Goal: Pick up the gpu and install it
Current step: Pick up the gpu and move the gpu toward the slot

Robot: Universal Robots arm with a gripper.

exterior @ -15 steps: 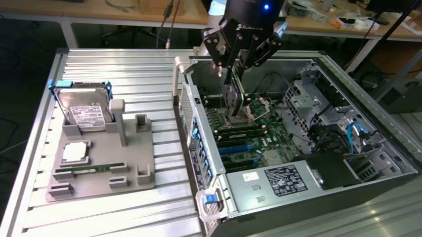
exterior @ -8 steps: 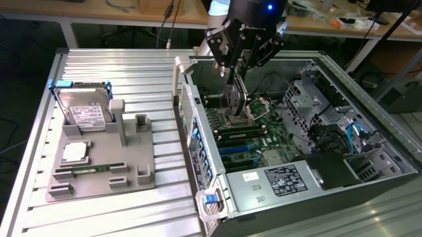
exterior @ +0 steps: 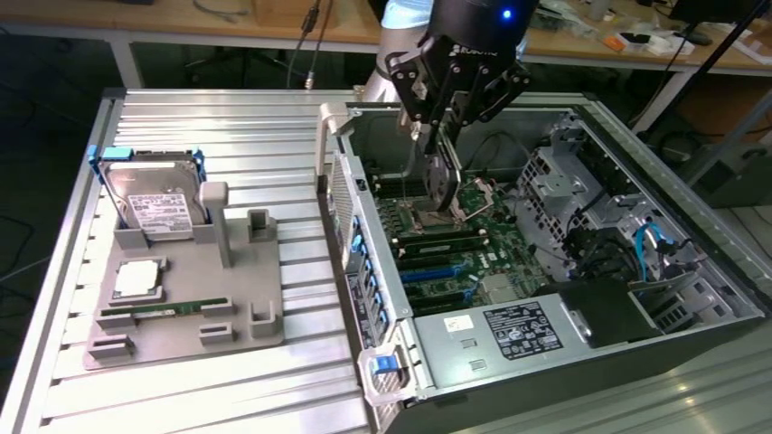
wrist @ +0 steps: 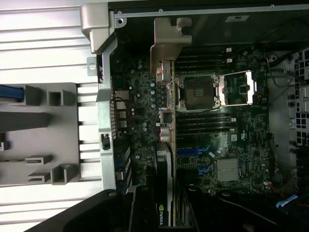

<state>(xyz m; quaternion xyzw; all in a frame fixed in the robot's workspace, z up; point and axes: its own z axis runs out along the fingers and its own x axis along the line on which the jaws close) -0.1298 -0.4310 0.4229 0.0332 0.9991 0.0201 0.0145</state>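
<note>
The gpu [exterior: 442, 181] [wrist: 164, 159] hangs on edge inside the open computer case [exterior: 343, 181], over the motherboard [exterior: 458, 240] beside the processor socket, gripped by the gripper [exterior: 442, 127], whose fingers are narrowed onto the card's upper edge. The case lies on its side on a ribbed metal table [exterior: 217, 117], and just beside its rear wall a grey fixture plate [exterior: 181, 316] carries an upright hard drive [exterior: 157, 203]. Beyond the case, wooden workbenches [exterior: 241, 23] with cables and small parts line the room.

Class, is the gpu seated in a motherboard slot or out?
Out: the gripper holds the gpu on edge above the motherboard, clear of the blue slots.
</note>
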